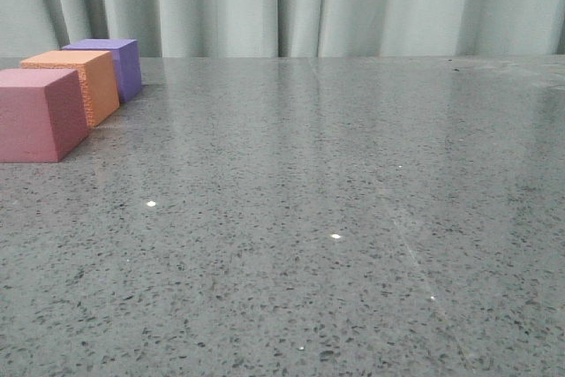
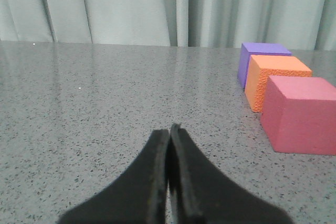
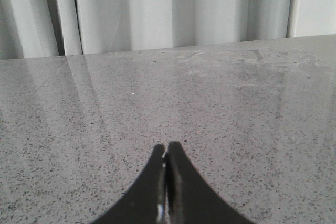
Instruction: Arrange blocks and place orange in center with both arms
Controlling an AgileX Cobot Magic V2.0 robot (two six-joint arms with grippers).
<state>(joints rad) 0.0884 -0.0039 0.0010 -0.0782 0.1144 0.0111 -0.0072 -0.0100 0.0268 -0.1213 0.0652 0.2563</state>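
Three cubes stand in a row at the table's far left, running away from me: the pink-red block [image 1: 35, 114] nearest, the orange [image 1: 78, 81] in the middle, the purple block [image 1: 115, 61] farthest. They touch or nearly touch. The left wrist view shows the same row: pink-red [image 2: 300, 113], orange [image 2: 273, 77], purple [image 2: 260, 59]. My left gripper [image 2: 169, 129] is shut and empty, low over the table, apart from the pink-red block. My right gripper [image 3: 167, 146] is shut and empty over bare table. Neither arm shows in the front view.
A grey speckled stone table [image 1: 335, 218] stretches across the front view. Pale pleated curtains [image 1: 291, 2] hang behind its far edge.
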